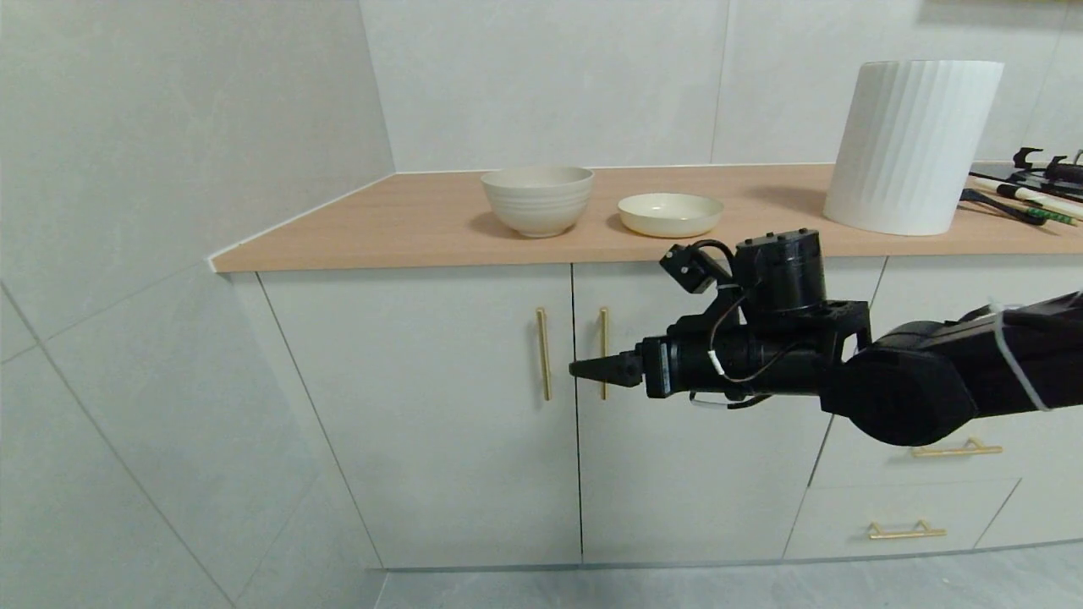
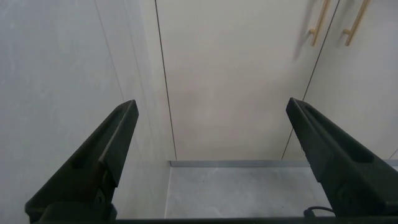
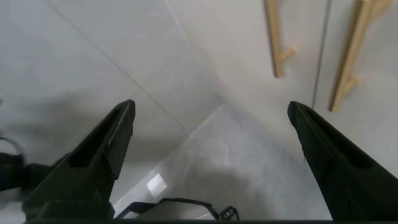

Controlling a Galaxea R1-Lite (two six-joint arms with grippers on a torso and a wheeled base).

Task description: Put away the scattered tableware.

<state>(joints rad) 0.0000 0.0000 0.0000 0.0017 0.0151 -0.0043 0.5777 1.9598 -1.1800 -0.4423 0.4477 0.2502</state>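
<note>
A ribbed cream bowl [image 1: 537, 199] and a shallow pale plate [image 1: 669, 213] stand side by side on the wooden countertop [image 1: 406, 224]. My right gripper [image 1: 584, 369] hangs below them in front of the cabinet, its tip level with the two brass door handles [image 1: 543, 353]. In the right wrist view my right gripper [image 3: 210, 109] stands open and holds nothing, with the handles [image 3: 277, 37] beyond it. My left gripper [image 2: 211, 104] is open too and holds nothing. It is low down and faces the left cabinet door [image 2: 236, 81] and the floor.
A tall white ribbed container [image 1: 912, 144] stands at the counter's right, with several dark utensils [image 1: 1028, 194] past it. Both cabinet doors [image 1: 423, 406] are closed. Drawers with brass pulls [image 1: 956, 448] sit lower right. A tiled wall [image 1: 127, 296] closes off the left.
</note>
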